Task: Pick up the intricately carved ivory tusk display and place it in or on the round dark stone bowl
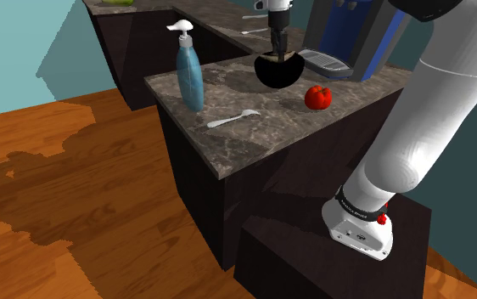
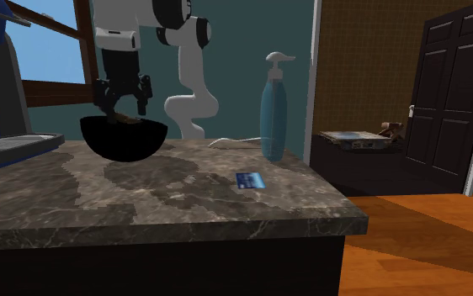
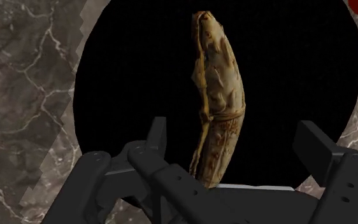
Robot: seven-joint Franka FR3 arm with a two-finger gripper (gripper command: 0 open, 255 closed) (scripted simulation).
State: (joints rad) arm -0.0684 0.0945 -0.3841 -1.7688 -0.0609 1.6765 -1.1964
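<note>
Shoulder view, left to right. A blue pump soap dispenser (image 1: 189, 75) is standing upright near the left end of the dark marbled countertop (image 1: 254, 144). A white utensil (image 1: 232, 119) is lying flat just beside it, toward the counter's front edge; I cannot tell whether it is a spoon or a fork. The round black bowl (image 1: 279, 71) is sitting further back on the counter. The gripper (image 1: 277, 44) is hanging straight over it, with its tips dipping to the rim. A red tomato-like fruit (image 1: 317, 97) is resting near the bowl's right side, apart from it. A blue appliance (image 1: 356, 38) is standing behind the fruit. The dark stand (image 1: 313, 263) is sitting at lower right.

Second exterior view. A small blue card (image 2: 250, 180) is lying on the counter between the bowl and the dispenser. A dark panelled door (image 2: 445, 92) is showing at far right.

Wrist view. The carved tan tusk (image 3: 219, 95) is lying inside the bowl, lengthwise between the fingers (image 3: 157, 130). The pincer is standing wide, and neither finger is touching the tusk.
</note>
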